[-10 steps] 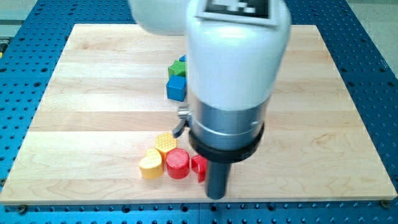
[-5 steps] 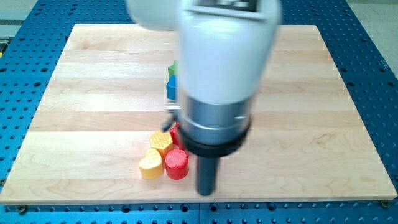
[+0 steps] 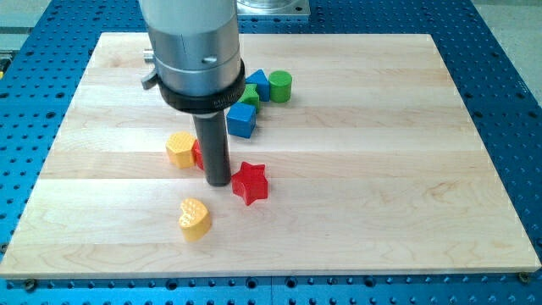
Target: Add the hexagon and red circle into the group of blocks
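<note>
Two blocks are flanking my tip (image 3: 218, 181): red star (image 3: 251, 182) just right, yellow hexagon (image 3: 179, 149) left, red circle (image 3: 198, 153) peeking behind the rod; my gripper is showing.

Red star (image 3: 250, 182), yellow heart (image 3: 194, 218) — pale wood board (image 3: 406, 169).

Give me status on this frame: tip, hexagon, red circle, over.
My tip down between yellow hexagon and red star. Red circle mostly hidden behind rod. Both apart from blue-green group. Yellow heart alone below.
</note>
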